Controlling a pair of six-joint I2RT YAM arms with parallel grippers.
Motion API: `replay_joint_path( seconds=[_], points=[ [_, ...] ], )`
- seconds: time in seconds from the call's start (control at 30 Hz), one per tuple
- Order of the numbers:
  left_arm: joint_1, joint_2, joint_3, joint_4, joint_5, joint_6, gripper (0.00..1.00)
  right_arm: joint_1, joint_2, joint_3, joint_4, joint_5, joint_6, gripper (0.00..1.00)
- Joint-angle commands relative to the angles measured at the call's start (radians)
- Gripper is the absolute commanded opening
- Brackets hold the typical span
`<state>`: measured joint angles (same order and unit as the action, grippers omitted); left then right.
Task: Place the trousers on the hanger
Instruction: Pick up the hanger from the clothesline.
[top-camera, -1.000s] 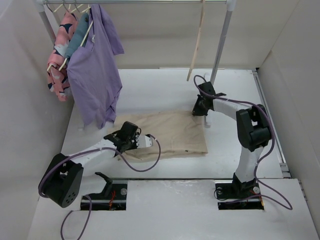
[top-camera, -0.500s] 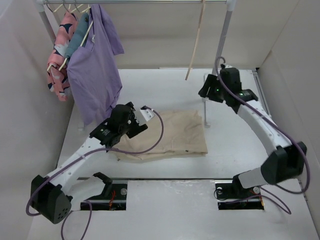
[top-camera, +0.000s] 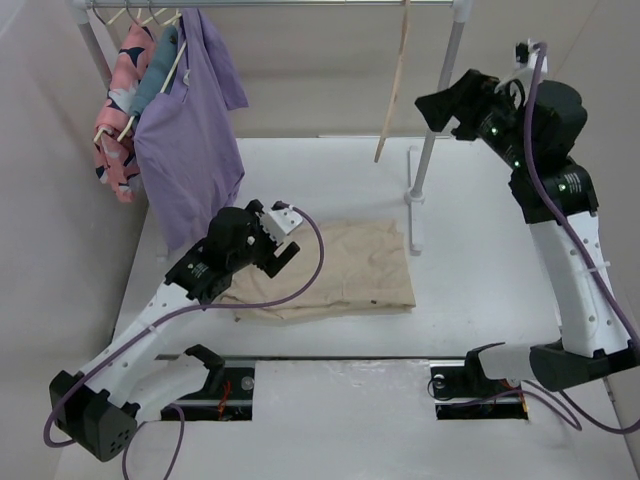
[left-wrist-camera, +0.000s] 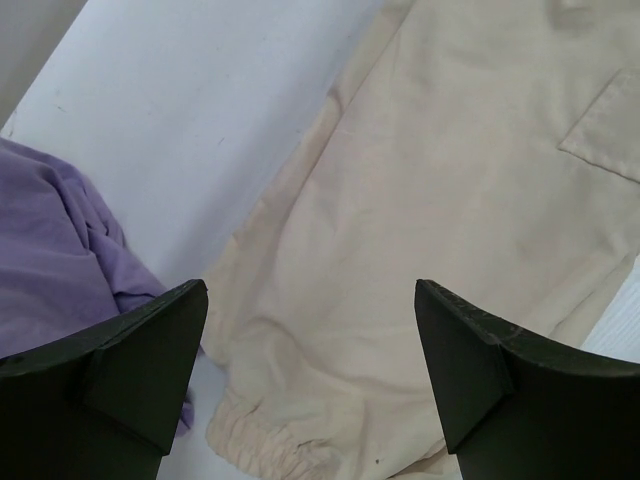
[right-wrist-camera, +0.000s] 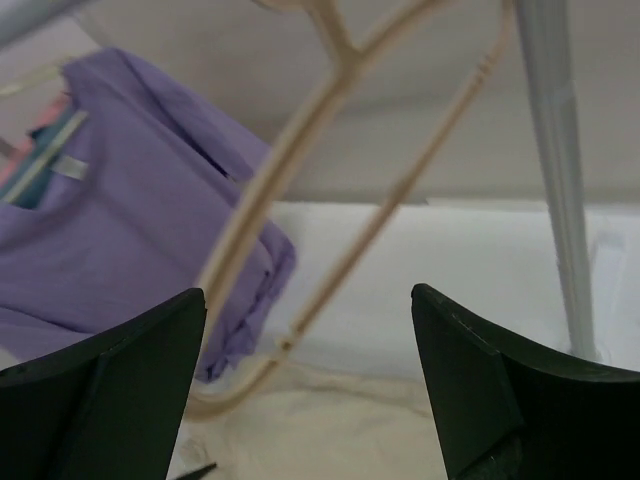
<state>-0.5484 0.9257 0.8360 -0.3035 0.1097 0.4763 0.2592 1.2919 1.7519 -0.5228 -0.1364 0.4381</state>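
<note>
The cream trousers (top-camera: 345, 265) lie folded flat on the white table; no gripper holds them. My left gripper (top-camera: 281, 252) hovers open over their left end, and in the left wrist view the elastic waistband and cloth (left-wrist-camera: 450, 200) show between the empty fingers of my left gripper (left-wrist-camera: 310, 370). The thin pale hanger (top-camera: 393, 90) hangs from the rail, tilted. My right gripper (top-camera: 440, 105) is raised high beside it, open and empty. In the right wrist view the hanger (right-wrist-camera: 330, 140) hangs apart, ahead of my right gripper (right-wrist-camera: 308, 370), with the trousers (right-wrist-camera: 380, 430) far below.
A purple shirt (top-camera: 190, 150) and a pink patterned garment (top-camera: 120, 110) hang on wooden hangers at the rail's left end. The shirt's hem (left-wrist-camera: 60, 240) reaches close to the trousers. The rack's right post (top-camera: 435, 110) stands just left of my right gripper.
Both grippers have opened and let go of the trousers. The right arm has risen from the trousers' far right corner to the hanger's height. The left gripper has lifted well up.
</note>
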Motion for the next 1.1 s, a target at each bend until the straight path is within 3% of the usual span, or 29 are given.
replay_joint_path(
  seconds=[0.0, 0.13, 0.57, 0.7, 0.73, 0.8, 0.83, 0.9, 0.93, 1.0, 1.07],
  points=[
    [-0.001, 0.013, 0.048, 0.012, 0.039, -0.038, 0.82, -0.011, 0.062, 0.112, 0.173, -0.178, 0.025, 0.89],
    [-0.001, 0.022, 0.058, -0.011, 0.039, -0.038, 0.82, -0.011, 0.162, 0.201, 0.268, -0.249, 0.132, 1.00],
    [-0.001, 0.013, 0.068, -0.042, 0.059, -0.005, 0.82, -0.002, 0.406, 0.308, 0.293, -0.183, 0.237, 0.97],
    [-0.001, 0.013, 0.068, -0.042, 0.059, -0.005, 0.82, 0.017, 0.417, 0.296, 0.339, -0.246, 0.237, 0.74],
    [-0.001, 0.013, 0.068, -0.042, 0.059, -0.005, 0.82, 0.017, 0.417, 0.296, 0.349, -0.256, 0.237, 0.60],
    [-0.001, 0.013, 0.068, -0.042, 0.059, -0.005, 0.82, 0.017, 0.406, 0.262, 0.371, -0.256, 0.237, 0.49],
    [-0.001, 0.013, 0.068, -0.042, 0.059, -0.005, 0.82, 0.017, 0.406, 0.249, 0.382, -0.267, 0.237, 0.38],
    [-0.001, 0.013, 0.068, -0.051, 0.059, 0.004, 0.82, 0.017, 0.382, 0.213, 0.411, -0.267, 0.237, 0.25],
    [-0.001, 0.013, 0.068, -0.051, 0.059, 0.004, 0.82, 0.026, 0.382, 0.204, 0.420, -0.267, 0.237, 0.12],
    [-0.001, 0.013, 0.068, -0.051, 0.059, 0.004, 0.82, 0.026, 0.373, 0.193, 0.438, -0.278, 0.237, 0.02],
    [-0.001, 0.013, 0.068, -0.051, 0.050, 0.015, 0.82, 0.026, 0.373, 0.193, 0.448, -0.288, 0.228, 0.00]
  ],
)
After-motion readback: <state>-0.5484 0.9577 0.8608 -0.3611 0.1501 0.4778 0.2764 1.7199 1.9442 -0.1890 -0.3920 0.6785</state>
